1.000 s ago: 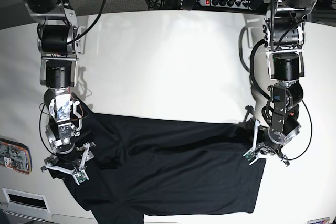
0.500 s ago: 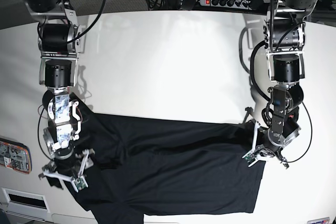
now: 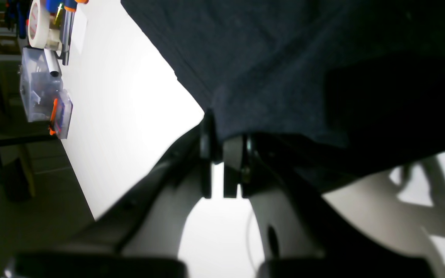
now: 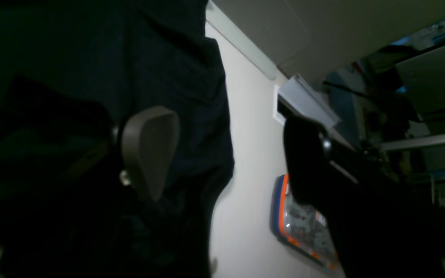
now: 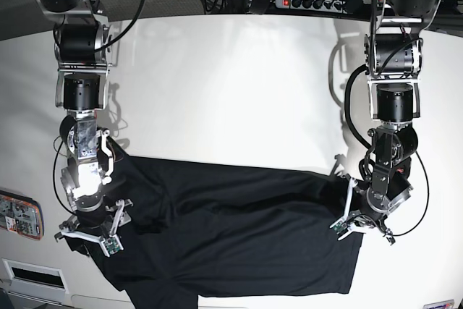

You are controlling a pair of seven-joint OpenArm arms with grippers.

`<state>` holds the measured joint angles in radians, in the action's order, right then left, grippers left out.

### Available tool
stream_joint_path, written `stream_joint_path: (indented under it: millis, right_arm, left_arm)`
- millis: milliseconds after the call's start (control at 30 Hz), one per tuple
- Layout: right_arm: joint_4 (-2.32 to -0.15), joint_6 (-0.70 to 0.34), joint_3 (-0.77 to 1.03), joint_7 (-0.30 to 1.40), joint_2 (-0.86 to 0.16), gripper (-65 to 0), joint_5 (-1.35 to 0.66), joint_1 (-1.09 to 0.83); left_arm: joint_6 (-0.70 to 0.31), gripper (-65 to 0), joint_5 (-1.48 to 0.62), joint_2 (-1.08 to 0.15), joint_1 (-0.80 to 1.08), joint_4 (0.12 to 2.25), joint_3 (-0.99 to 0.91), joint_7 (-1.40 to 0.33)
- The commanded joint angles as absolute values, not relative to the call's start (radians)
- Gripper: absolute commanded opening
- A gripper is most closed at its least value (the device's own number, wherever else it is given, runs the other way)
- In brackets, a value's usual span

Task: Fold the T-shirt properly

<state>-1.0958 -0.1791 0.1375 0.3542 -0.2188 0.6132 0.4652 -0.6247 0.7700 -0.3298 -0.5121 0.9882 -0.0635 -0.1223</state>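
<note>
Item: plain black short-sleeved soft cloth T-shirt point(image 5: 231, 229), lying spread and rumpled on the white table point(image 5: 231, 85), spanning the gap between my two arms, hem side toward the near table edge.

Left gripper point(image 3: 222, 154): clenched on the T-shirt. In its wrist view I see the two pads pressed nearly together with a fold of dark cloth edge caught between them, and the rest of the fabric draping away above the jaws. In the base view it sits at the shirt's far-right edge.

Right gripper point(image 4: 226, 154): released, jaws standing wide. One pale fingertip point(image 4: 149, 150) lies over the black cloth; the other dark finger point(image 4: 303, 162) hangs beyond the cloth edge over bare table. Nothing is held.

Change noted: over the last second my right arm has risen slightly but otherwise barely moved, its jaws no wider or narrower; the left arm has shifted only slightly, its grip unchanged. I judge this as positioning for a second pinch, so the fold itself has not begun.

Poorly seen: the right wrist view is very dark, so I cannot tell whether the pale fingertip touches the cloth or hovers. The shirt's near corner is cut off at the base view's lower edge. An orange-and-blue rimmed object point(image 4: 296, 220) beside the right gripper is too blurred to identify.
</note>
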Motion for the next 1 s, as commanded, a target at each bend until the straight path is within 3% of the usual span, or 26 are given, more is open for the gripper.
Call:
stream_joint_path:
  millis: [0, 33, 167, 333, 633, 800, 967]
  right_arm:
    - [-1.112, -0.165, 0.139, 0.341, -0.229, -20.6, 0.615, 0.490]
    - [-1.112, -0.166, 0.139, 0.341, -0.229, -20.6, 0.615, 0.490]
    - [-1.112, -0.166, 0.139, 0.341, -0.229, -20.6, 0.615, 0.464]
    - [-1.113, -0.166, 0.139, 0.341, -0.229, -20.6, 0.615, 0.387]
    - [-1.124, -0.166, 0.145, 0.340, -0.229, -20.6, 0.601, 0.358]
    - [-1.236, -0.232, 0.147, 0.364, -0.229, -20.6, 0.355, 0.358]
    - [-1.285, -0.249, 0.148, 0.478, -0.232, -20.6, -0.004, 0.361]
  left_arm:
    - [-0.567, -65.0, 0.766, -0.338, -0.552, 1.007, -0.071, -0.114]
    - [-0.499, -65.0, 0.766, -0.341, -0.552, 1.007, -0.071, -0.114]
    - [-0.321, -31.7, 0.837, -0.348, -0.561, 1.006, -0.068, -0.116]
    - [-0.255, -0.4, 0.981, -0.337, -0.568, 0.960, -0.065, -0.116]
    - [-0.251, 0.0, 0.931, -0.280, -0.565, 0.966, -0.091, -0.110]
    - [-0.259, 0.0, 0.559, -0.216, -0.541, 1.095, -0.225, -0.113]
    - [-0.260, 0.0, 0.165, -0.194, -0.440, 1.190, -0.226, -0.165]
